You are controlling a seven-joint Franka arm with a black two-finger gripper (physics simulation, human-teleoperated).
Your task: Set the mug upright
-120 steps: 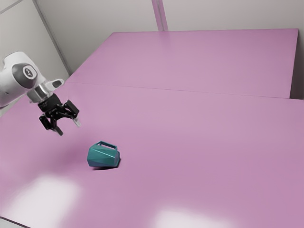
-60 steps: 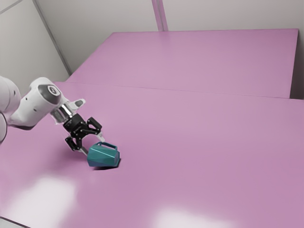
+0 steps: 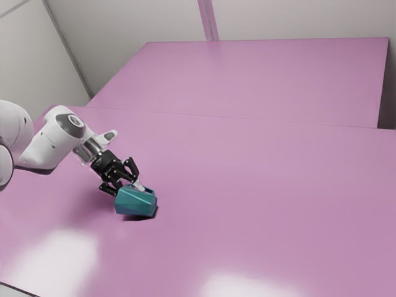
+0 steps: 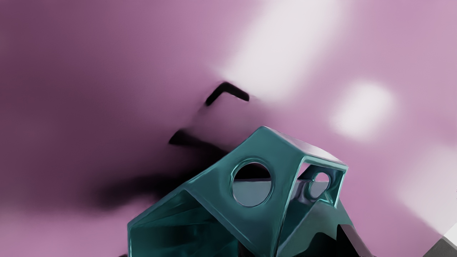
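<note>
Reaching in from the exterior view's left with a white and grey jointed arm (image 3: 59,137), angled down towards the table. Next along, have a black two-finger gripper (image 3: 129,187) low at the near end and handle of a teal, glossy, flat-sided mug (image 3: 133,203). Cannot tell wide from narrow here, nor a firm hold on the mug from a mere touch. See the mug lying on its side on a smooth pink table (image 3: 266,179), handle (image 3: 148,191) uppermost, not upright. In the wrist view, can look partly into its open mouth (image 4: 178,228), turned towards the gripper, and through a round hole (image 4: 251,184) in a flat teal face. Beside the mug, find a dark, angular shadow (image 4: 200,142) cast on the table. Farther towards the exterior view's right, see bare pink table with a pale patch of glare (image 3: 247,288) near the front.
</note>
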